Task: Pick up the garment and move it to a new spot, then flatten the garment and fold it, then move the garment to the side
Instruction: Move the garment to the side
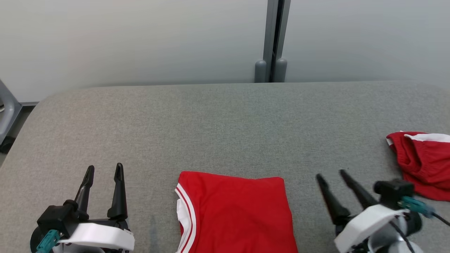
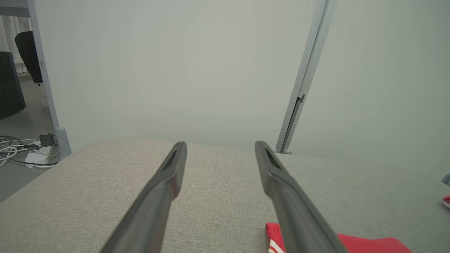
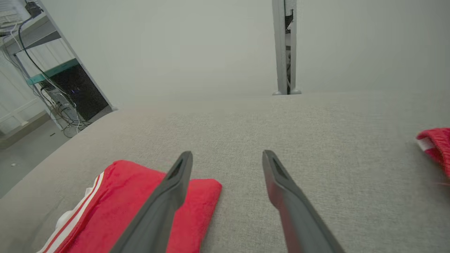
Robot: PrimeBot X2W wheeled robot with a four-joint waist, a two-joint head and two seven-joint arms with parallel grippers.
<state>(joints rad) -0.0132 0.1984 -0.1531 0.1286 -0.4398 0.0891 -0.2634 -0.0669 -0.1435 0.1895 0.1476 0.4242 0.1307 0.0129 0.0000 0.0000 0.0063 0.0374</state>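
Observation:
A red garment with white trim lies folded flat at the near middle of the grey padded table; it also appears in the right wrist view and as a corner in the left wrist view. My left gripper hovers open to its left, apart from it, with nothing between the fingers. My right gripper stands open to the garment's right, also holding nothing. A second red garment lies crumpled at the table's right edge.
A pale wall with a grey vertical post runs behind the table. Off the table's left side are cables on the floor and a dark cabinet. The far half of the table is bare grey fabric.

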